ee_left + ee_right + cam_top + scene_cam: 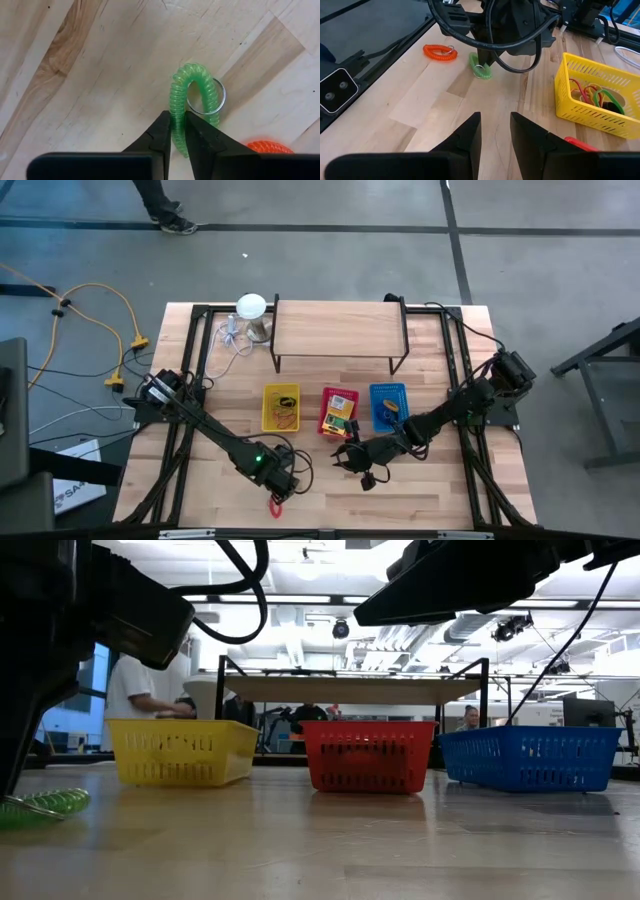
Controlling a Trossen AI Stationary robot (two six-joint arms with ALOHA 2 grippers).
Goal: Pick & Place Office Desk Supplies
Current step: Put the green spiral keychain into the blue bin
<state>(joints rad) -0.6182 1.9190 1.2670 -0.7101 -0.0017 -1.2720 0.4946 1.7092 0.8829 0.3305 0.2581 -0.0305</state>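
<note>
- The light wooden table (pixel 210 405) carries everything, its planks running in pale and darker strips.
- A yellow basket (pixel 281 407), red basket (pixel 339 413) and blue basket (pixel 389 404) stand in a row near its middle.
- Behind them stands a wooden riser shelf (pixel 338 330) on black legs.
- A green coil ring (pixel 195 100) and an orange coil ring (pixel 440 51) lie near the front edge.
- A white round-topped object (pixel 251 307) sits at the back.

Left gripper (pixel 485 64) pinches green coil (pixel 480 67) beside orange coil (pixel 440 52)
</note>
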